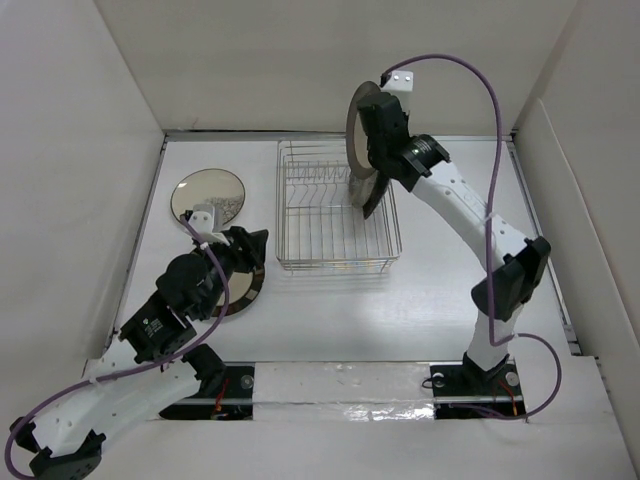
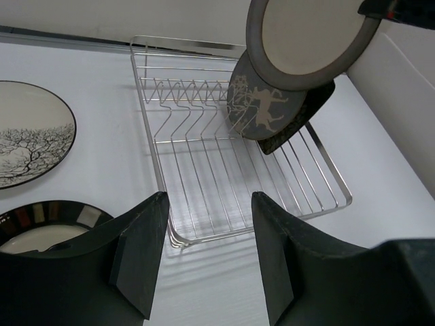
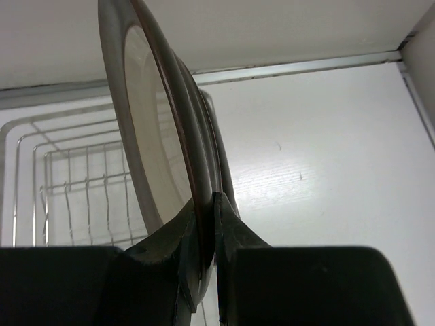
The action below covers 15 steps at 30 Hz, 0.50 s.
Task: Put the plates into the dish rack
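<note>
The silver wire dish rack (image 1: pixel 320 215) stands mid-table; it also shows in the left wrist view (image 2: pixel 204 170). A grey deer plate (image 2: pixel 262 105) and a dark rectangular plate (image 2: pixel 309 112) stand upright at its right end. My right gripper (image 1: pixel 377 128) is shut on the rim of a cream plate with a brown rim (image 2: pixel 309 34), held upright above the rack's right side (image 3: pixel 153 136). My left gripper (image 2: pixel 209 204) is open and empty, hovering over a plate with a dark striped rim (image 2: pixel 47 227) left of the rack.
A round plate with a black tree drawing (image 1: pixel 208 195) lies flat at the far left (image 2: pixel 27 142). White walls enclose the table on the left, back and right. The right arm reaches over the table's right half.
</note>
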Each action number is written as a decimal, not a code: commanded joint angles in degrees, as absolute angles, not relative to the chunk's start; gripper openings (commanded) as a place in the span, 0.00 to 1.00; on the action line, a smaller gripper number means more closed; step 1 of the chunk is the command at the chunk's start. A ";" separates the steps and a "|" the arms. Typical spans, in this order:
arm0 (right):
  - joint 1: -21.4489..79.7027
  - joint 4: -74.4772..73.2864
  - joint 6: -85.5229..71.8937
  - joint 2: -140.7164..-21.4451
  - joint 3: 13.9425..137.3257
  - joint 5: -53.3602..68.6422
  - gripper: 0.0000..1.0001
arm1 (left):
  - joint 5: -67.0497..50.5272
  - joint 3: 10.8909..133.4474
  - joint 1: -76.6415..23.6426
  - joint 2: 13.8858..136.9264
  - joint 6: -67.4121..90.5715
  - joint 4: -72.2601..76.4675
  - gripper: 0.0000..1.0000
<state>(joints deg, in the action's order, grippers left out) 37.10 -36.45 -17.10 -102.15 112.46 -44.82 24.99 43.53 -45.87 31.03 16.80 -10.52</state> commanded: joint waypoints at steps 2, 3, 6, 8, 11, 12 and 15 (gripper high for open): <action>37.27 -30.05 -16.00 -105.28 123.48 -53.35 0.00 | 23.12 43.59 -45.70 31.46 16.87 -8.17 0.49; 37.27 -30.49 -16.00 -106.77 124.62 -54.05 0.00 | 22.77 43.59 -45.70 31.55 16.79 -8.17 0.48; 37.79 -32.07 -15.47 -109.06 126.29 -56.42 0.00 | 22.85 43.59 -45.70 31.64 16.70 -8.00 0.49; 38.32 -33.13 -15.38 -111.44 128.23 -58.27 0.00 | 22.85 43.59 -45.70 31.82 16.79 -8.00 0.49; 38.85 -33.66 -15.64 -113.37 128.32 -59.15 0.00 | 22.15 43.68 -45.70 32.08 16.79 -8.17 0.48; 38.85 -34.36 -15.91 -113.73 128.32 -59.32 0.00 | 22.24 43.68 -45.70 31.99 16.70 -8.09 0.49; 38.85 -34.72 -16.17 -114.52 127.88 -59.94 0.00 | 21.98 43.59 -45.70 32.08 16.79 -8.00 0.49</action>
<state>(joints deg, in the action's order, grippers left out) 38.35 -40.91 -14.98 -116.53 123.33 -53.21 22.65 43.53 -45.87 31.83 16.80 -10.50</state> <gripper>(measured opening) 0.147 0.487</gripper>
